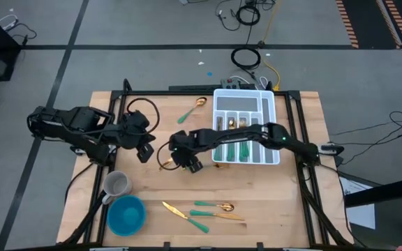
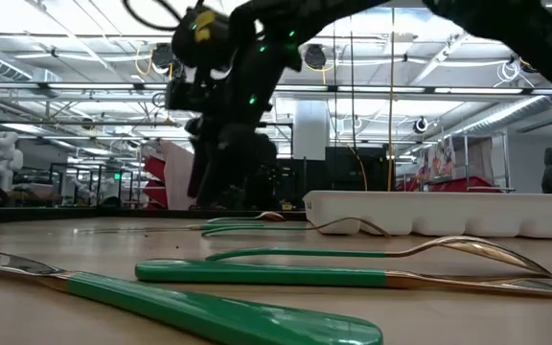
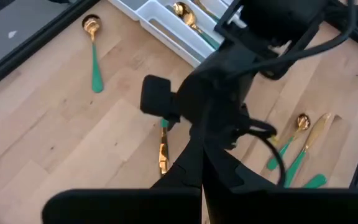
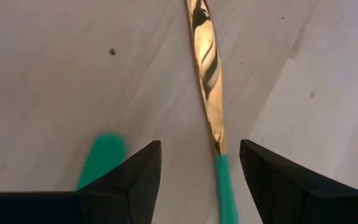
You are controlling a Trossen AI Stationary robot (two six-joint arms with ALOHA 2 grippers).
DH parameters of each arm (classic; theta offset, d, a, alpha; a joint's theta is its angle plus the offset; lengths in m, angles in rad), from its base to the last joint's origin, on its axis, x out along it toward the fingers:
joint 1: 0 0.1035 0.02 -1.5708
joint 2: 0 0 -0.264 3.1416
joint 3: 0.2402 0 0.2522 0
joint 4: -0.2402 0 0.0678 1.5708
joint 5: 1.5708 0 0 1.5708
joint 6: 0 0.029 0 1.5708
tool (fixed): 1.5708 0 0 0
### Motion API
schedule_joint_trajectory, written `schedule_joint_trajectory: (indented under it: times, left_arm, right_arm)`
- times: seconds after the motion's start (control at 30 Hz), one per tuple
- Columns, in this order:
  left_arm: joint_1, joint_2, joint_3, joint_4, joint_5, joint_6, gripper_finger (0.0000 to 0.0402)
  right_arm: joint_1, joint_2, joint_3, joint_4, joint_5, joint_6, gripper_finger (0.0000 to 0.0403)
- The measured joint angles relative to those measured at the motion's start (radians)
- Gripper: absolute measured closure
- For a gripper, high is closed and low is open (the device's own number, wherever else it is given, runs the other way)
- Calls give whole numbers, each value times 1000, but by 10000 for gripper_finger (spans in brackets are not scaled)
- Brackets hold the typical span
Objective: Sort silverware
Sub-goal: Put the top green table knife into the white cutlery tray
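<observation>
Hovering spread over the knife (image 4: 207, 81) at centre-left of the high view, the right gripper (image 1: 188, 162) straddles it, blade-to-handle axis running between the fingers; the left gripper (image 1: 143, 149), nearby, is shut.

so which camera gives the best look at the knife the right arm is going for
The right wrist view: the knife lies between the open right tool. The left wrist view shows part of it under the arm; high view mostly hides it; low view cannot tell.
</observation>
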Motion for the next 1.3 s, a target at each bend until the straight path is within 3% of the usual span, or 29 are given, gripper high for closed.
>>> schedule_joint_trajectory:
  times: [0.23,0.47,0.7,0.97,1.17,1.3]
  left_arm:
    - [0,-7,0,-98,-18,-24,402]
    - [0,-111,0,-153,-191,-179,402]
    - [1,-250,1,-144,-323,-183,402]
    - [1,-309,1,-144,-361,-171,402]
    - [1,-309,1,-153,-361,-140,401]
    - [1,-309,1,-155,-360,-123,401]
  right_arm:
    - [-28,113,120,-5,3,-31,191]
    - [-74,140,147,-66,-34,-46,191]
    - [-87,140,149,-157,-73,-41,198]
    - [-87,170,150,-188,-83,18,268]
    - [-86,193,150,-183,-86,72,379]
    - [-88,193,149,-180,-81,105,393]
